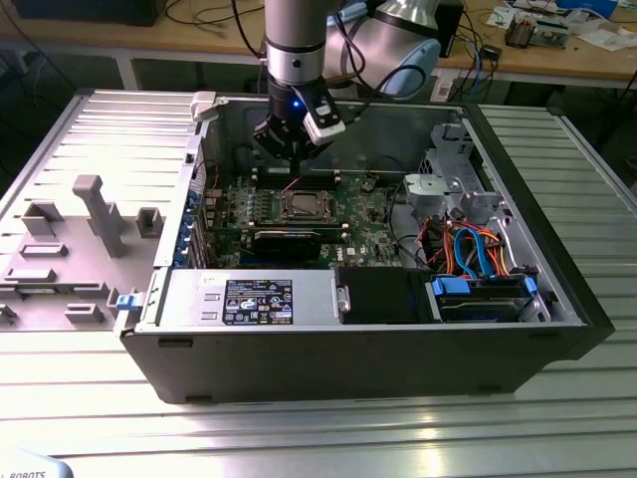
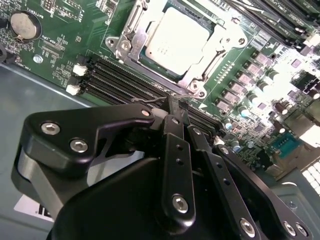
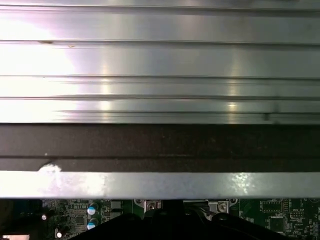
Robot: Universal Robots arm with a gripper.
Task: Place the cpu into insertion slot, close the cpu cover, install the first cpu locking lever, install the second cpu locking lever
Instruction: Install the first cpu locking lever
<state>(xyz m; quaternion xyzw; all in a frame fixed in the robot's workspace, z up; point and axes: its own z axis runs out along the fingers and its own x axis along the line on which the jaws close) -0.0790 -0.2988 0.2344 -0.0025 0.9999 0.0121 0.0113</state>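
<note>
The cpu [image 2: 175,37] lies flat in the insertion slot [image 2: 199,92] on the green board, its silver top showing. The cpu cover [image 2: 222,42] lies down around it as a shiny frame. In the exterior view the cpu [image 1: 303,206] sits mid-board inside the open computer case. My gripper [image 1: 292,159] hangs just above and behind the socket. In the second wrist view the black fingers [image 2: 172,125] are pressed together, so the gripper [image 2: 172,106] is shut, beside the socket's edge. A thin wire lever [image 2: 150,100] passes close to the fingertips; I cannot tell whether they touch.
Black memory slots [image 2: 120,80] run between gripper and socket. A black graphics card [image 1: 289,239] lies in front of the socket, a power supply [image 1: 249,299] at the case front, and a drive cage with blue and orange cables [image 1: 478,249] on the exterior view's right. Grey fixtures [image 1: 95,214] stand outside the case.
</note>
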